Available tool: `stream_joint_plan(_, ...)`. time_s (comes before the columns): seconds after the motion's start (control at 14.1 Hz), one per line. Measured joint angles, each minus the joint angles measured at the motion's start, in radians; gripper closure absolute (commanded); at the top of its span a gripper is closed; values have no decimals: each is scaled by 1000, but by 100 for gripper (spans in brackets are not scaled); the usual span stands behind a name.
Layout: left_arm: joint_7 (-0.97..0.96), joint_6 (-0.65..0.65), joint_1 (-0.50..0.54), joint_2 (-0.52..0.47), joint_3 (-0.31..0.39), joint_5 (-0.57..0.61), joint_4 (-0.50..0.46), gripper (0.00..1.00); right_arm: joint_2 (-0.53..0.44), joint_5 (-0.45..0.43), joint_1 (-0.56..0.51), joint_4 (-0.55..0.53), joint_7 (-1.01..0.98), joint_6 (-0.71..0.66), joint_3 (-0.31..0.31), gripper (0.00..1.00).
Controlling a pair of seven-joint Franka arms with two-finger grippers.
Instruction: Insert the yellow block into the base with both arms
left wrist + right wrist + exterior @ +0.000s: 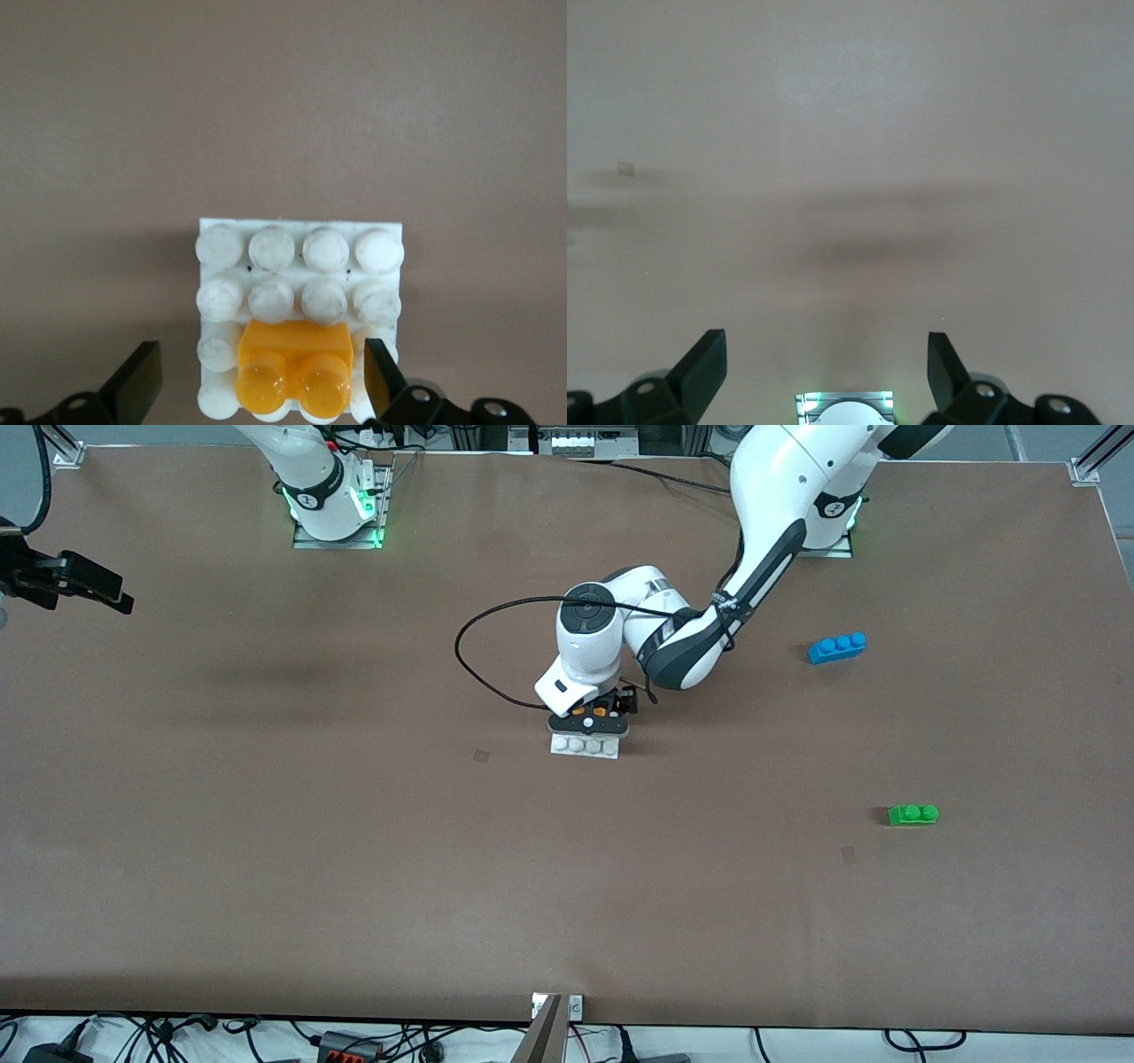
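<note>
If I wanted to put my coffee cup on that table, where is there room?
Plenty: the wide stretch between the base and the front camera's edge, and the whole right arm's end. It is crowded only mid-table, where the left gripper hangs open over the yellow block. The blue brick and green brick dot the left arm's end.

In the front view, the left gripper (592, 722) covers most of the base (585, 746) beneath it, and only slivers of the yellow block (600, 710) show. The right gripper (66, 583) is partly cut off by the picture's edge.
</note>
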Motion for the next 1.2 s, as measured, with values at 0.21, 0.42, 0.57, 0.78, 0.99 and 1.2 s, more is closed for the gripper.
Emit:
stream_joint_plan(0.21, 19, -27, 25, -4, 3, 0, 28, 0, 0, 0, 0, 0, 0, 0, 0, 0)
stream_joint_plan(0.42, 122, -76, 79, -27, 3, 0, 34, 0, 0, 0, 0, 0, 0, 0, 0, 0)
stream_joint_plan(0.57, 217, -126, 120, -56, 3, -3, 35, 0, 1, 0, 0, 0, 0, 5, 0, 0)
stream_joint_plan(0.78, 402, -193, 189, -107, 3, -30, 34, 0, 10, 0, 0, -12, 0, 98, 0, 0)
stream_joint_plan(0.99, 527, -230, 261, -175, 6, -65, 23, 0, 15, 0, 0, -32, 8, 132, 0, 0)
stream_joint_plan(1.2, 671, -263, 332, -267, 31, -181, -26, 0, 15, 0, 0, -33, 9, 142, 0, 0)
